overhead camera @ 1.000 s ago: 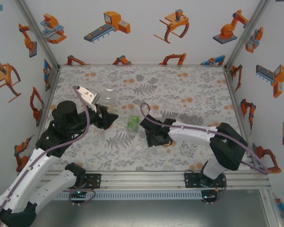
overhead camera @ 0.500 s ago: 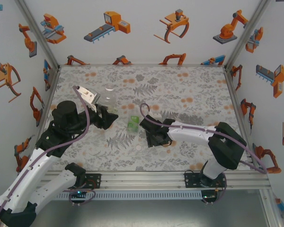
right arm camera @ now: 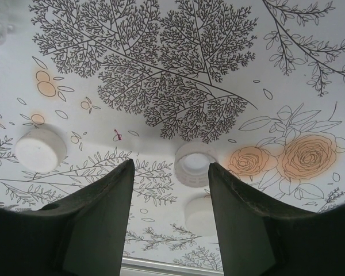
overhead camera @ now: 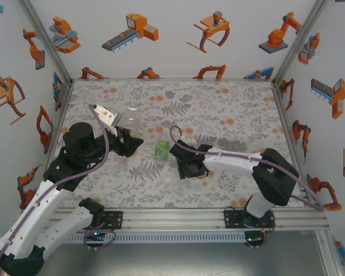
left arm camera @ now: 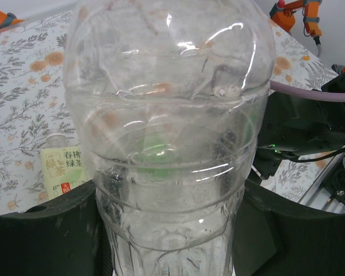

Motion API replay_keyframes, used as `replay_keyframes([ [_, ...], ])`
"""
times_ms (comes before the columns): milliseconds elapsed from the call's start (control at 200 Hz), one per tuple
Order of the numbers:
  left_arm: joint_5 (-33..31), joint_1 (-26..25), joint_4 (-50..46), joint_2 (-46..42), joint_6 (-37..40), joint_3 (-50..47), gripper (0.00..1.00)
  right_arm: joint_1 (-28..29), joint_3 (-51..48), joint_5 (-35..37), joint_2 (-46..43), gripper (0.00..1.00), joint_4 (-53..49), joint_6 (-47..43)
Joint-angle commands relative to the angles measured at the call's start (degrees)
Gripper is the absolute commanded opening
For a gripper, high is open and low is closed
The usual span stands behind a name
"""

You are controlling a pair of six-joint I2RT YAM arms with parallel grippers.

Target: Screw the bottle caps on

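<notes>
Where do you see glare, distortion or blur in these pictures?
Left wrist view: bright glare streaks on the close bottle, and the table pattern behind looks warped through it. Right wrist view: caps sharp, no glare. Top view: even light.

- The left arm (overhead camera: 52, 195) goes up from its base and bends in toward the middle.
- The left gripper (overhead camera: 135, 144) (left arm camera: 169, 241) points sideways. Its two fingers (left arm camera: 40, 230) squeeze the sides of a clear bottle (left arm camera: 167, 144).
- The right arm (overhead camera: 236, 161) lies low and reaches across to the left.
- The right gripper (overhead camera: 183, 168) (right arm camera: 169, 167) points down. Its two fingers (right arm camera: 98, 218) are apart and hold nothing.
</notes>
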Motion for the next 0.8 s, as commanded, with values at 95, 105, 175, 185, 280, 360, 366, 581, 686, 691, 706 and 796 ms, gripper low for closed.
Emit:
replay_keyframes([
  [95, -0.25, -0.08, 1.29, -0.37, -0.43, 0.03, 0.01, -0.11, 2.35, 1.43, -1.46, 0.54, -2.11, -0.71],
  [105, -0.30, -0.10, 1.30, -0.29, -0.42, 0.06, 0.01, -0.11, 2.35, 1.43, -1.39, 0.55, -2.10, -0.67],
  [175, -0.32, -0.07, 1.22, -0.35, -0.41, -0.01, 0.01, -0.11, 2.31, 1.41, -1.38, 0.55, -2.30, -0.55],
  [185, -0.38, -0.08, 1.28, -0.33, -0.41, 0.02, 0.01, -0.11, 2.28, 1.42, -1.47, 0.55, -2.26, -0.56],
  [280, -0.32, -0.08, 1.29, -0.36, -0.41, -0.03, 0.01, -0.11, 2.19, 1.56, -1.34, 0.56, -2.39, -0.56],
  [360, -0.36, -0.08, 1.30, -0.34, -0.42, -0.03, 0.01, -0.11, 1.93, 1.72, -1.33, 0.56, -2.51, -0.53],
  [366, -0.38, -0.08, 1.30, -0.27, -0.46, -0.03, 0.01, -0.11, 1.93, 1.75, -1.28, 0.56, -2.52, -0.49],
  [581, -0.27, -0.08, 1.39, -0.26, -0.47, -0.03, 0.01, -0.12, 1.70, 1.86, -0.39, 0.57, -2.47, -0.38],
  [686, -0.36, -0.08, 1.34, -0.43, -0.53, -0.11, 0.01, -0.11, 1.74, 1.83, 0.20, 0.57, -2.39, -0.39],
  [691, -0.34, -0.03, 1.32, -0.50, -0.56, -0.11, 0.01, -0.11, 1.75, 1.85, 0.23, 0.57, -2.41, -0.42],
  [706, -0.36, -0.07, 1.30, -0.47, -0.51, -0.11, 0.01, -0.11, 1.69, 1.79, 0.25, 0.57, -2.41, -0.38],
  [796, -0.49, -0.06, 1.21, -0.73, -0.55, -0.20, 0.01, -0.11, 1.57, 1.78, 0.51, 0.57, -2.22, -0.37],
])
